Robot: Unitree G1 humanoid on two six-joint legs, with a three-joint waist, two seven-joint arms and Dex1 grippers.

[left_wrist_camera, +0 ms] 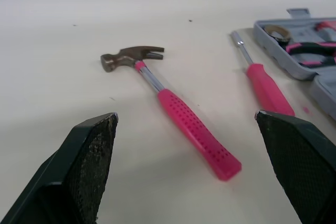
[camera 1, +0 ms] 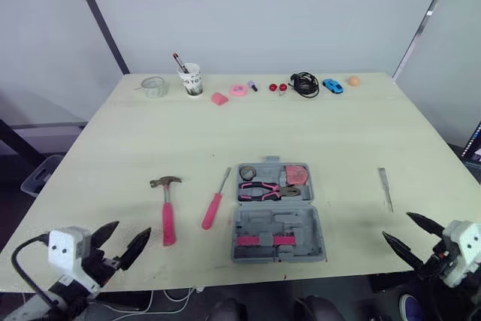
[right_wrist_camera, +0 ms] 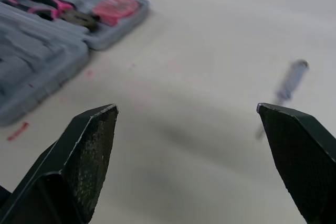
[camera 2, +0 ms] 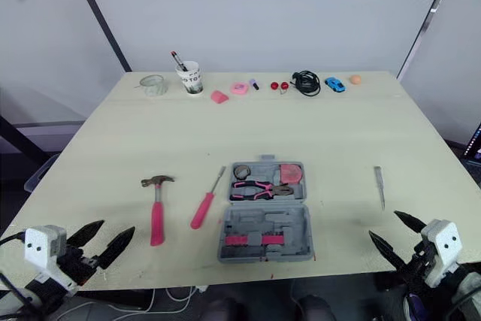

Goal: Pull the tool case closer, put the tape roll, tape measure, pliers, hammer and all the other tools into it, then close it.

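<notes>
1. Tool case (camera 1: 278,212) lies open near the table's (camera 1: 150,133) front edge, midway between the arms, with pliers (camera 1: 269,191), tape roll (camera 1: 248,173) and tape measure (camera 1: 297,174) in its far half.
2. Left gripper (camera 1: 131,228) and right gripper (camera 1: 397,225) hover over the front edge, fingers spread wide, empty.
3. Hammer (camera 1: 167,208) lies left of the case, bare tabletop around it.
4. Screwdriver (camera 1: 215,202) lies between them, touching neither.
5. Slim metal tool (camera 1: 385,188) lies well right of the case.

Grey tool case (camera 1: 278,225), pink-handled hammer (camera 1: 167,208)
</notes>
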